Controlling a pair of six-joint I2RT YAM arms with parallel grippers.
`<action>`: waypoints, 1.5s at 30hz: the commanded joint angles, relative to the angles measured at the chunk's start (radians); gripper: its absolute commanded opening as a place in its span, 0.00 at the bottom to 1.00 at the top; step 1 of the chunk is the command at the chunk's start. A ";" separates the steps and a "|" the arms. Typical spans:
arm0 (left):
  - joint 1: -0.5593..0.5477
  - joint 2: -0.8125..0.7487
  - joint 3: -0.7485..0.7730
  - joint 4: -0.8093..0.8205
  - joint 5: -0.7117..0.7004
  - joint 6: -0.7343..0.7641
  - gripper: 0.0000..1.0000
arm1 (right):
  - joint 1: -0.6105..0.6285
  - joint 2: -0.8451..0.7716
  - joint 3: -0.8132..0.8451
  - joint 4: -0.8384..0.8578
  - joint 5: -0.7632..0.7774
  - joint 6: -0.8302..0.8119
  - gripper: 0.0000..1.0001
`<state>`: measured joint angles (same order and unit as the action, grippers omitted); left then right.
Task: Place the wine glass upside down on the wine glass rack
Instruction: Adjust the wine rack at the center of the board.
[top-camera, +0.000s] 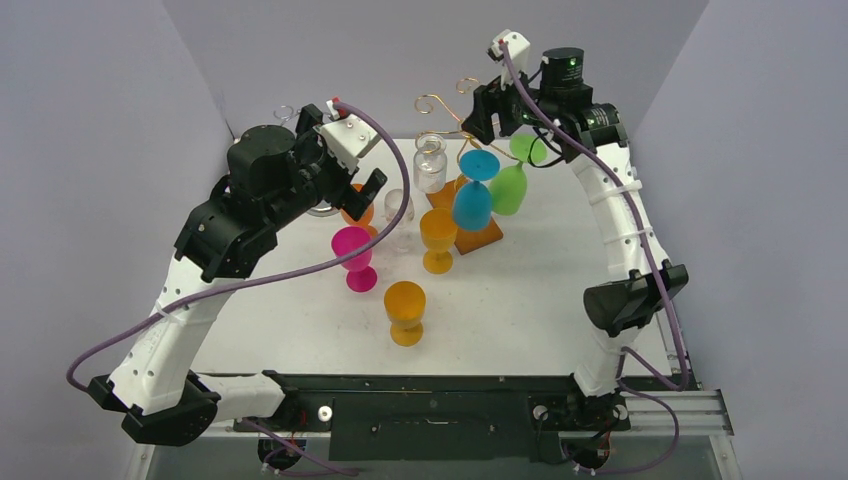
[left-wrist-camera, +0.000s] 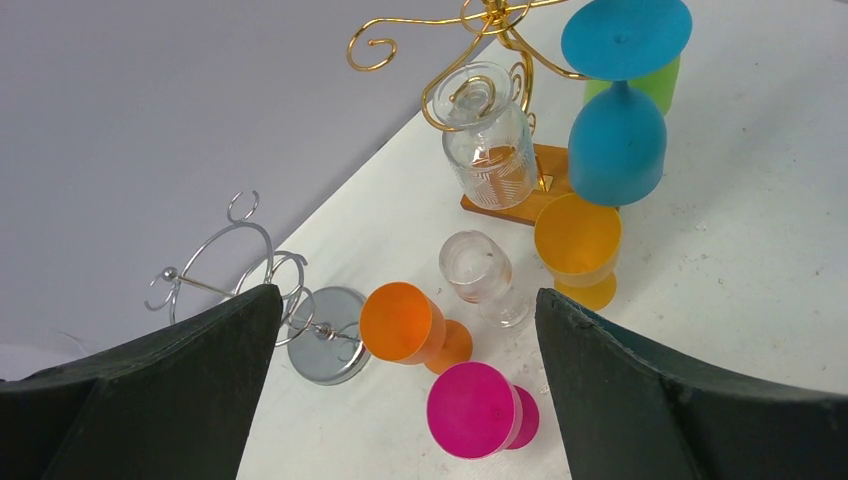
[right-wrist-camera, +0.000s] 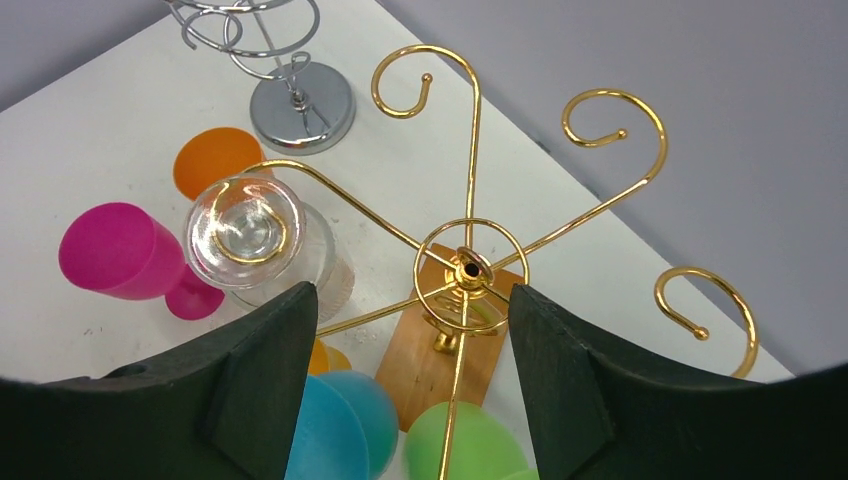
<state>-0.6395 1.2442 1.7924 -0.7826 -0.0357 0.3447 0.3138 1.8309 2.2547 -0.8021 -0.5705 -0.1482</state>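
1. Saw gold rack (right-wrist-camera: 467, 268) at far side of table (top-camera: 560, 310).
2. Found right claw (right-wrist-camera: 410, 300) above it, wide, empty.
3. Found left claw (left-wrist-camera: 405, 300) wide, empty too.
4. Noted green glass (top-camera: 508, 188) hanging upside down on rack, beside blue glass (top-camera: 472, 205).

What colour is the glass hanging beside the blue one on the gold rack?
The glass is green, clearest in the top external view.

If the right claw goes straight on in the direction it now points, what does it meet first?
Probably the central ring of the gold rack, which sits between the fingers of the open right claw. How far away it is I cannot tell.
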 joint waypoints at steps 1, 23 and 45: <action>0.007 -0.024 0.005 0.028 0.006 -0.018 0.96 | -0.007 0.044 0.029 0.010 -0.067 -0.075 0.64; 0.008 -0.025 0.023 0.009 -0.005 -0.030 0.96 | -0.022 0.123 0.030 0.061 -0.058 -0.162 0.48; 0.011 -0.015 0.050 -0.002 -0.016 -0.045 0.96 | 0.025 0.022 -0.156 0.273 0.223 -0.063 0.00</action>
<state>-0.6342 1.2373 1.7981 -0.7914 -0.0444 0.3210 0.3237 1.9369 2.1788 -0.6563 -0.5652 -0.2314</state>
